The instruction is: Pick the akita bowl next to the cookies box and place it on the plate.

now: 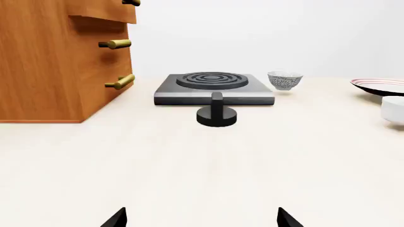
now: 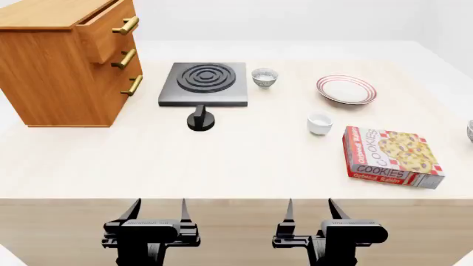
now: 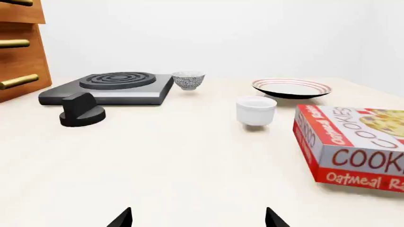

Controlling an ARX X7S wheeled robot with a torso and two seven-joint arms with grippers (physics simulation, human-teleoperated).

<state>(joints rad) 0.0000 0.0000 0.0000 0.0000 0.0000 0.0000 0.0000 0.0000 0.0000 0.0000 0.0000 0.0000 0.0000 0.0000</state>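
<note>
The cookies box (image 2: 389, 157) lies flat at the right of the table, also close in the right wrist view (image 3: 353, 146). Just past it, at the head view's right edge, a sliver of the akita bowl (image 2: 470, 131) shows. A look-alike patterned bowl (image 2: 265, 77) stands beside the stove. The red-ringed plate (image 2: 346, 89) sits behind the box, apart from both bowls. My left gripper (image 2: 157, 208) and right gripper (image 2: 309, 208) hang open and empty over the table's front edge, far from the bowls.
A black stove burner (image 2: 205, 83) with a loose knob (image 2: 200, 119) in front stands mid-table. A wooden drawer cabinet (image 2: 59, 61) fills the back left. A plain white cup (image 2: 319, 123) sits between plate and box.
</note>
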